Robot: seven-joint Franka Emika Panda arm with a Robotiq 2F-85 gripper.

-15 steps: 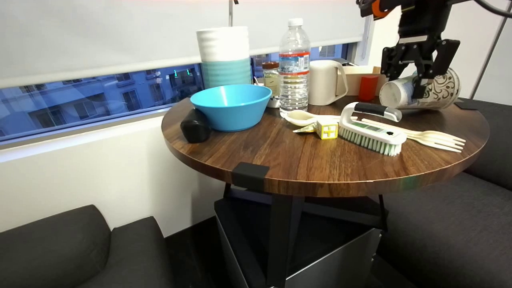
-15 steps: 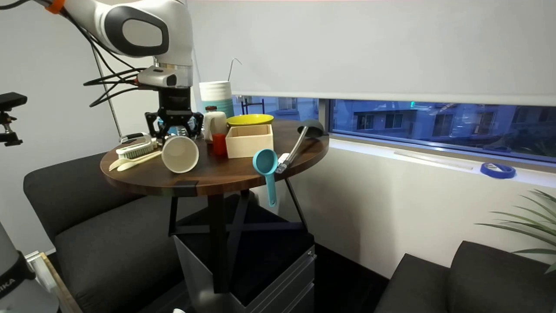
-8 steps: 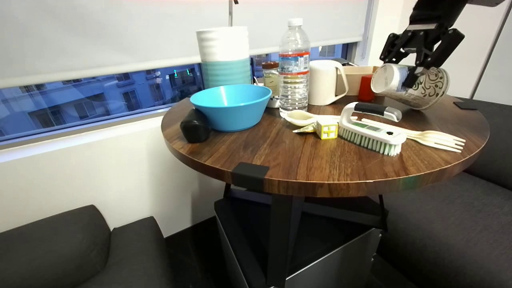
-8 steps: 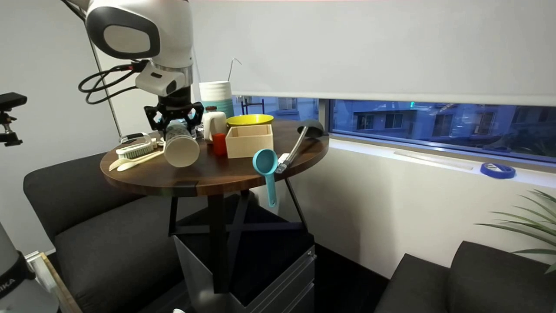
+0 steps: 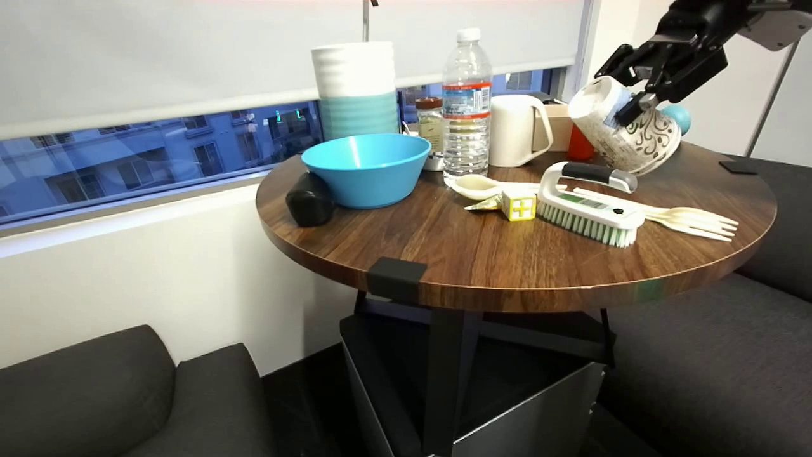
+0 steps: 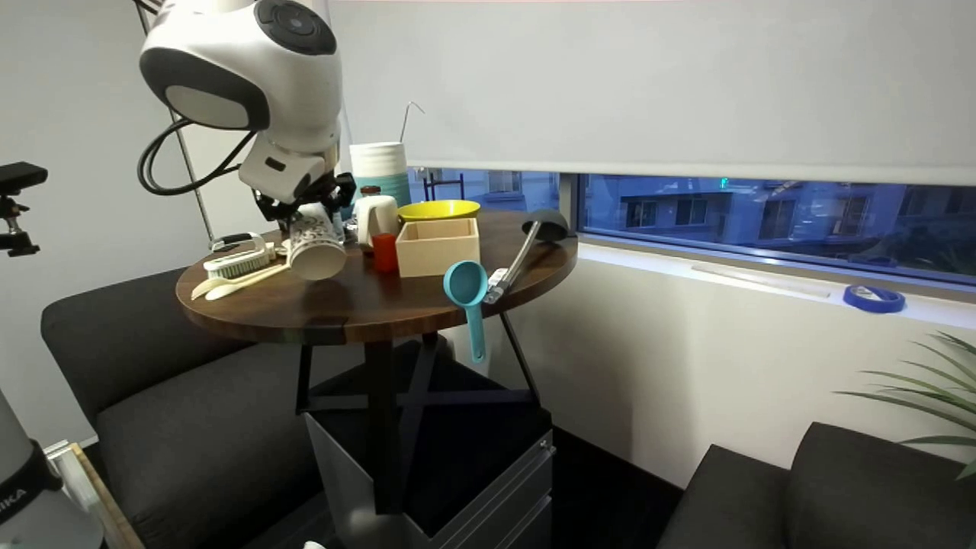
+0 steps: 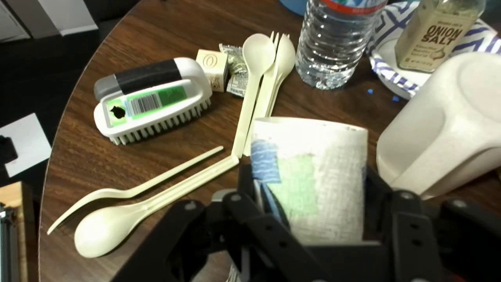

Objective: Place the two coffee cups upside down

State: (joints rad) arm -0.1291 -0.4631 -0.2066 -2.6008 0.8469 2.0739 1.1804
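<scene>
1. Coffee cup (image 5: pixel 631 143) is tilted over the desk (image 5: pixel 495 257), base high, wide mouth slanting down; whether its rim touches, I cannot tell.
2. Partly open jaws grip it near the base; squeezing harder could crumple its wall.
3. Released at this slant, it would probably topple, landing on one edge.
4. Pale mug (image 7: pixel 434 117) stands just beside the jaws; a sideways swing could knock it.
5. I can make out the second cup, the pale mug.

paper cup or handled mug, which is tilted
The swirl-printed paper cup, held aslant in the gripper; the plain, off-white mug stands level on the table.
</scene>
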